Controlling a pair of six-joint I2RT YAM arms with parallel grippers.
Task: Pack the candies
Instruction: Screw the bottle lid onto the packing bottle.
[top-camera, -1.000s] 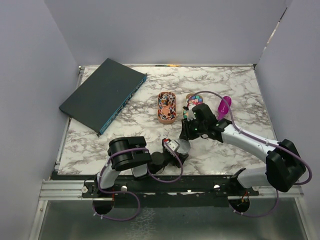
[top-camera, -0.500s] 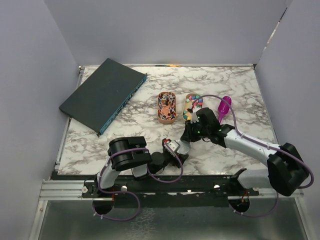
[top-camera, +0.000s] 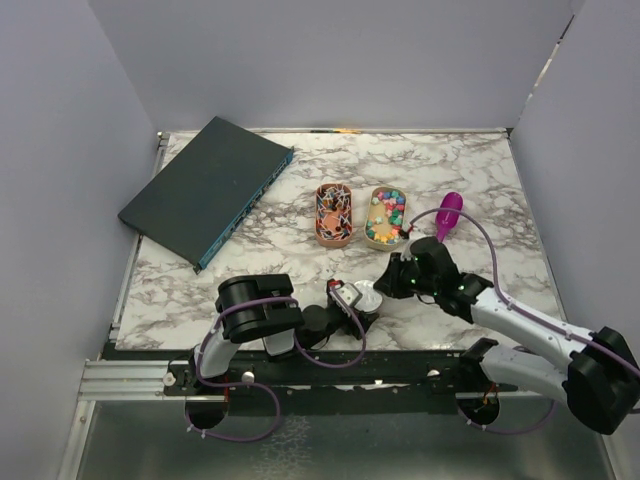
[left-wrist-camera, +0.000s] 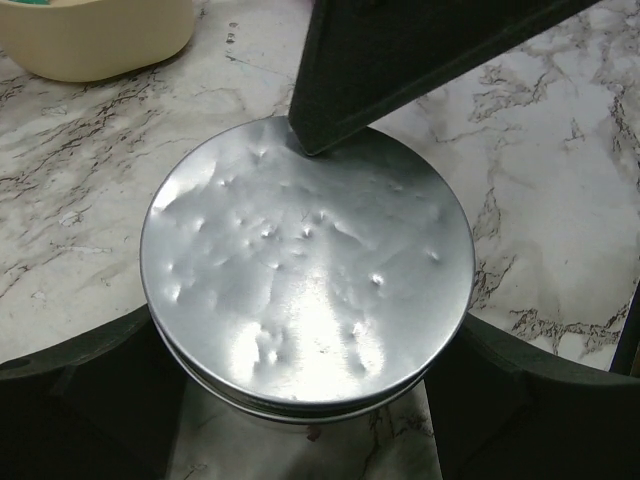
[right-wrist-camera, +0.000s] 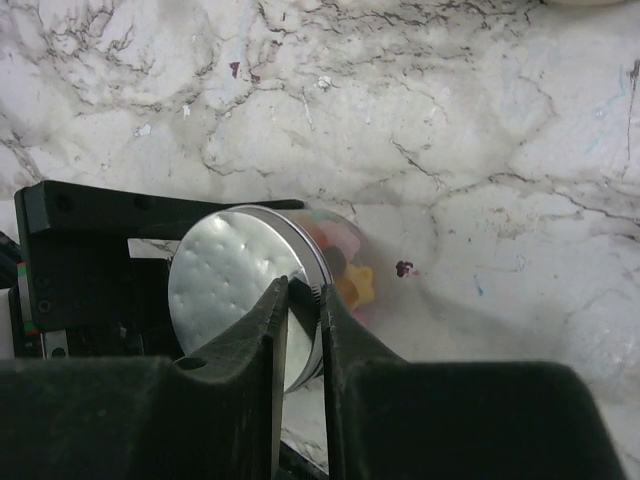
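Note:
Wrapped candies (top-camera: 334, 208) fill an orange bowl (top-camera: 333, 240). Bright candies (top-camera: 387, 210) fill a cream bowl (top-camera: 380, 243). A clear jar (top-camera: 368, 294) with a dented silver lid (left-wrist-camera: 305, 260) stands near the table's front. My left gripper (left-wrist-camera: 305, 335) is closed on the jar's sides, one finger at each flank. Through the jar's wall show yellow and pink candies (right-wrist-camera: 350, 280). My right gripper's nearly shut fingertips are at the lid's rim (right-wrist-camera: 318, 300), not gripping it. From above, the right gripper (top-camera: 388, 283) sits just right of the jar.
A purple scoop (top-camera: 447, 213) lies right of the cream bowl. A dark flat box (top-camera: 205, 190) rests at the back left. Grey walls enclose the marble table (top-camera: 480, 180) on three sides. A small red speck (right-wrist-camera: 403, 268) marks the marble beside the jar.
My right arm was already at the jar and moved a little right and to the front, its jaws narrowing at the lid's rim. The left arm and jar stayed put.

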